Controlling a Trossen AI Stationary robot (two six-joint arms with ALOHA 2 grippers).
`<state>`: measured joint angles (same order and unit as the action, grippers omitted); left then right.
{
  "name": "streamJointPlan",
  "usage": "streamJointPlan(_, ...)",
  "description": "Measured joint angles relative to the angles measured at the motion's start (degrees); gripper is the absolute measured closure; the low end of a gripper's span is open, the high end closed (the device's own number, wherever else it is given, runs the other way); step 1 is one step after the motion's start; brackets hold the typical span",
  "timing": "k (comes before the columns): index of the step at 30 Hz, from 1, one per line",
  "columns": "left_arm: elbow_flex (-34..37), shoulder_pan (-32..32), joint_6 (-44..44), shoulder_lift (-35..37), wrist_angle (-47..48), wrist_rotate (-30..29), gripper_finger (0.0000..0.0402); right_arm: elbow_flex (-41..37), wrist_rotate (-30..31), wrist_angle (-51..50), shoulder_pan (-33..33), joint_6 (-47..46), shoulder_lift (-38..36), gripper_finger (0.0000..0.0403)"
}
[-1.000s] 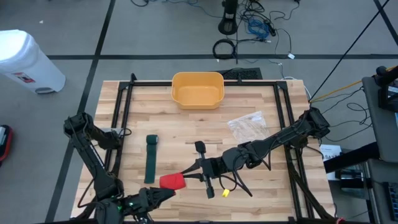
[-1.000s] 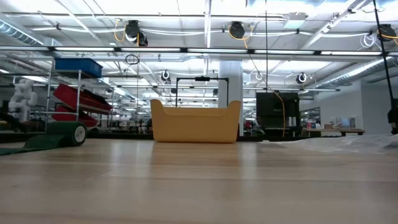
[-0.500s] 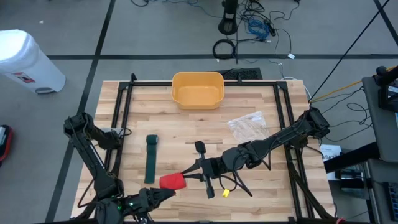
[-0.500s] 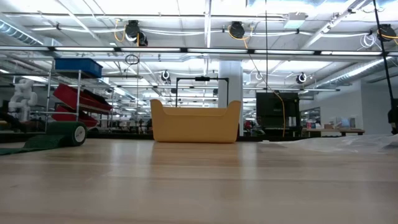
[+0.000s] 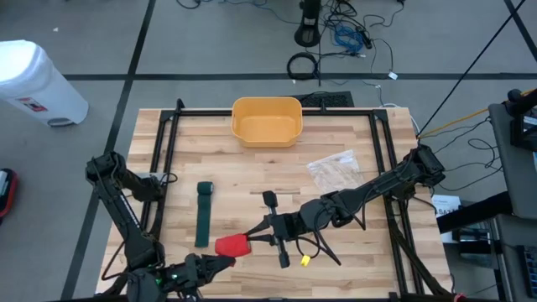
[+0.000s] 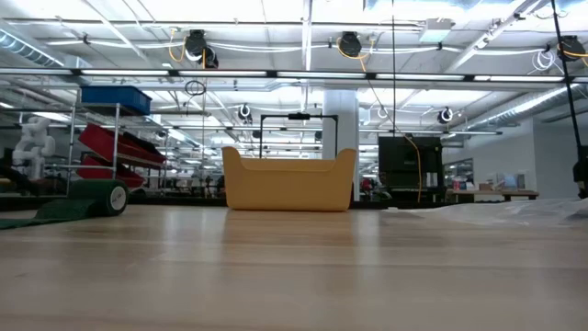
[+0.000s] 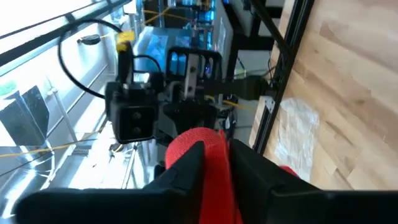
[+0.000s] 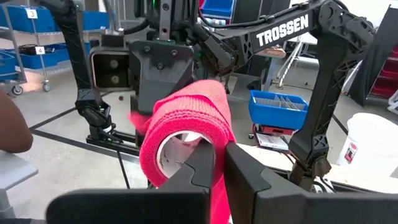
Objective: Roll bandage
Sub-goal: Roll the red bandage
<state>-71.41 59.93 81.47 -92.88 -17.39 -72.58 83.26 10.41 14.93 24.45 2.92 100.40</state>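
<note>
**Red roll held between both my arms, near the front edge**

My right jaws [image 5: 254,238] are clamped together on the red bandage roll [image 5: 233,244], which hangs in the air well above the surface [image 5: 336,138], close to its front edge and a little left of centre. In my right wrist view the roll [image 8: 186,134] sits right past my fingers [image 8: 202,168], its hollow core showing, so the wound cylinder looks nearly complete from this side. My left jaws [image 5: 220,262] are on the same roll from the other side; in the left wrist view the red fabric [image 7: 208,165] lies between the fingers [image 7: 186,168], which press in on it.

By my judgement the red bandage is mostly wound; what remains is tightening any loose tail and setting it down. The dark green bandage [image 5: 204,215] lies on the surface to the left, a flat strip with only its far end rolled up, so that one looks barely begun. The yellow bin [image 5: 267,120] at the far edge is empty.

From above, the red roll's long axis runs roughly left to right, along the line between my two arms, one open end facing each wrist. The green strip's long axis runs front to back.
</note>
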Motion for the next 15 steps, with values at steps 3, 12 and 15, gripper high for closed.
streamJointPlan(3, -1.11, 1.78, -0.05, 0.0, 0.01, 0.09, 0.0347, 0.0, -0.09, 0.1, 0.0, 0.18, 0.0, 0.0387)
streamJointPlan(12, -1.77, 3.14, -1.55, 0.01, 0.07, 0.31, 0.0395, 0.0, 0.11, -0.05, 0.04, 0.28, 0.0, 0.0387)
streamJointPlan(15, -1.77, 2.45, -1.55, 0.0, 0.07, 0.35, 0.0398, 0.0, 0.11, -0.08, 0.02, 0.29, 0.0, 0.0387)
